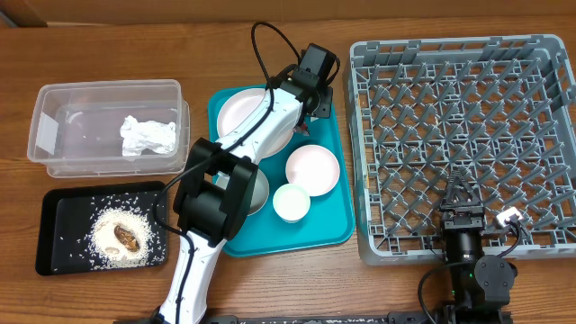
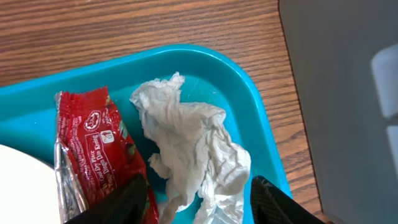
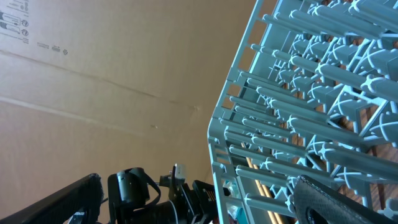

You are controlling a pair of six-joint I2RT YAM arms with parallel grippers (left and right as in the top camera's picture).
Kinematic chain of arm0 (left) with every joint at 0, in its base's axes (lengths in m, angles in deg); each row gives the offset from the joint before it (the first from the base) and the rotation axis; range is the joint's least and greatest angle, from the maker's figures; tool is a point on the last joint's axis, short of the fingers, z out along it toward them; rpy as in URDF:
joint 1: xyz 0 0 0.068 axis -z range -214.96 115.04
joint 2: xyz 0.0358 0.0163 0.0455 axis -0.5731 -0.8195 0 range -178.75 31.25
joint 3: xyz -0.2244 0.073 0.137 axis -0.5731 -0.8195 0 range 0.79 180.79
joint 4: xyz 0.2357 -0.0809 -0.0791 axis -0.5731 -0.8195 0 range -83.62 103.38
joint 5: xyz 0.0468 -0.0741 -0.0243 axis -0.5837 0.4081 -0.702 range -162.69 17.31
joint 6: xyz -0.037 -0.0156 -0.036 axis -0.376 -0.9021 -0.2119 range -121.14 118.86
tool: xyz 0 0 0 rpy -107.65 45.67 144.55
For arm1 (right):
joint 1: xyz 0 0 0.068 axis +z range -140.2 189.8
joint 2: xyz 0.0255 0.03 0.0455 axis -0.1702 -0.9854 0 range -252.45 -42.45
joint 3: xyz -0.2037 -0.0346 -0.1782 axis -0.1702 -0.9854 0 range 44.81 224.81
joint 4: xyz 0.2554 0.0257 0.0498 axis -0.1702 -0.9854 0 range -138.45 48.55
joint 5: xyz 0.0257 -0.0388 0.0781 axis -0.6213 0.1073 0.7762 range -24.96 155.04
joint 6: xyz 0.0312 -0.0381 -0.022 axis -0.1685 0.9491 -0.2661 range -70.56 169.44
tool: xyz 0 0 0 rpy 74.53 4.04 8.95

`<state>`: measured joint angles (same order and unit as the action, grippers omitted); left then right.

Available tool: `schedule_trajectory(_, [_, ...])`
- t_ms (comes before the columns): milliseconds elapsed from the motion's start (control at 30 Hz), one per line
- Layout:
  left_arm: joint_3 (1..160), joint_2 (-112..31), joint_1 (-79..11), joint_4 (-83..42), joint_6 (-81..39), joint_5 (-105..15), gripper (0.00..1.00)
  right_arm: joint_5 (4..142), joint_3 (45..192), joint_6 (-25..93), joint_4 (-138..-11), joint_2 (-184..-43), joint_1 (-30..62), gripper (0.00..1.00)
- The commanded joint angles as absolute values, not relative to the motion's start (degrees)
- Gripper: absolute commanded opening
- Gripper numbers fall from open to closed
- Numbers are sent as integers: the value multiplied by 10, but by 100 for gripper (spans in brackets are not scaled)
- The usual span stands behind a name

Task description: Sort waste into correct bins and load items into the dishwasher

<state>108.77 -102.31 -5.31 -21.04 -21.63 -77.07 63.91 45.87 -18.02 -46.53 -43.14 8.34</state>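
Found left gripper (image 2: 199, 202) part-spread, with fingers (image 2: 121, 199) set either side of the near end of a crumpled napkin (image 2: 193, 137); could not tell whether they pressed on it. Located that napkin in the far right corner of the teal tray (image 2: 249, 93), touching a red wrapper (image 2: 90, 146) just to its left. Judged both waste pieces not yet sorted. Noted on the same tray a white plate (image 1: 241, 112), pink bowl (image 1: 312, 168), white cup (image 1: 292, 203) and a grey bowl (image 1: 261, 196) mostly hidden under the arm; found none loaded. Recorded left of the teal tray a clear tub (image 1: 54, 135) holding a second napkin (image 1: 148, 135), and a black tray (image 1: 54, 225) holding rice (image 1: 103, 247) with a brown lump (image 1: 124, 236); judged that part done. Saw right of the teal tray the dish rack (image 1: 360, 144) with a pair of chopsticks in it, and the right gripper (image 1: 460, 189) over its near edge, spread wide and holding nothing. Rated the task as early: two waste pieces and four dishes outstanding.
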Motion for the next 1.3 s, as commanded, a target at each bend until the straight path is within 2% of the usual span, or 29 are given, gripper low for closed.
schedule_trajectory(0, [1088,-1044,-49,-208,-204,-780,52,632,453,-174,-461,-427,81,100])
schedule_trajectory(200, [1088,-1044,-49,-200,-204,-780,35,632,453,-174,-461,-427,81,100])
schedule_trajectory(333, [1088,-1044,-49,-200,-204,-780,13,632,453,-174,-461,-427,81,100])
schedule_trajectory(433, [1088,-1044,-49,-200,-204,-780,5,632,453,-174,-461,-427,81,100])
schedule_trajectory(733, [1101,-1011,-49,-214,-204,-771,4,632,453,-174,-461,-427,81,100])
schedule_trajectory(1000, [1103,-909,-52,-238,-213,-775,4,632,453,-174,-461,-427,81,100])
schedule_trajectory(1267, [1103,-777,-80,-321,-248,-879,4,632,453,-174,-461,-427,81,100])
